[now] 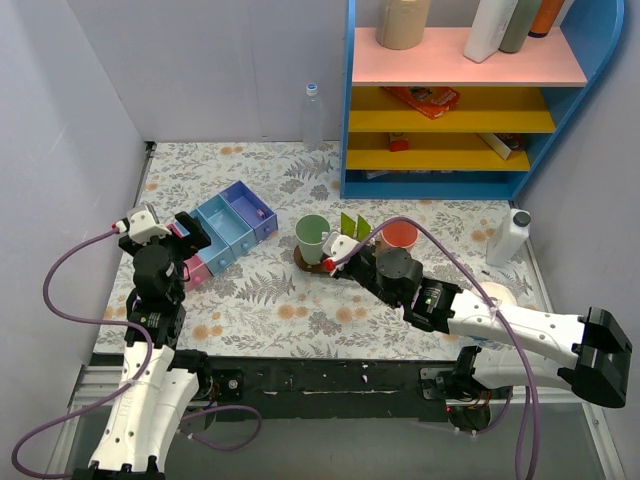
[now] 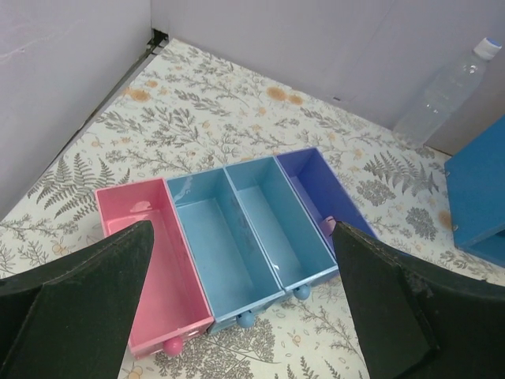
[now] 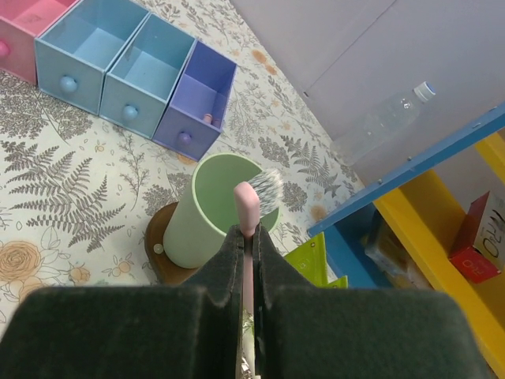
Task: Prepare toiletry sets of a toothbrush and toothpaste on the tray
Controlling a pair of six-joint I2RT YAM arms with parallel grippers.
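Pink toothbrush (image 3: 246, 207) clamped in right gripper (image 3: 246, 237), bristles seen over green cup (image 3: 197, 225) on tray (image 3: 156, 237). Left gripper (image 2: 243, 237) spread wide above organiser (image 2: 201, 245).

The toothbrush (image 3: 245, 204) shows only its pink neck and white bristles. The rest of its handle is buried between the pressed-together fingers of the right gripper (image 3: 248, 237), whose bulk also covers the lower ends of the lime-green pieces (image 3: 310, 259) and the near part of the tray (image 3: 153, 230), itself mostly under the green cup (image 3: 197, 217). A small pink thing (image 3: 207, 118) in the purple compartment (image 3: 197, 91) is too small to identify; from above, the containers (image 1: 403, 20) on the top shelf (image 1: 470, 60) are cut off by the upper edge, and the reddish cup (image 1: 401, 236) sits partly behind the right arm (image 1: 500, 320).
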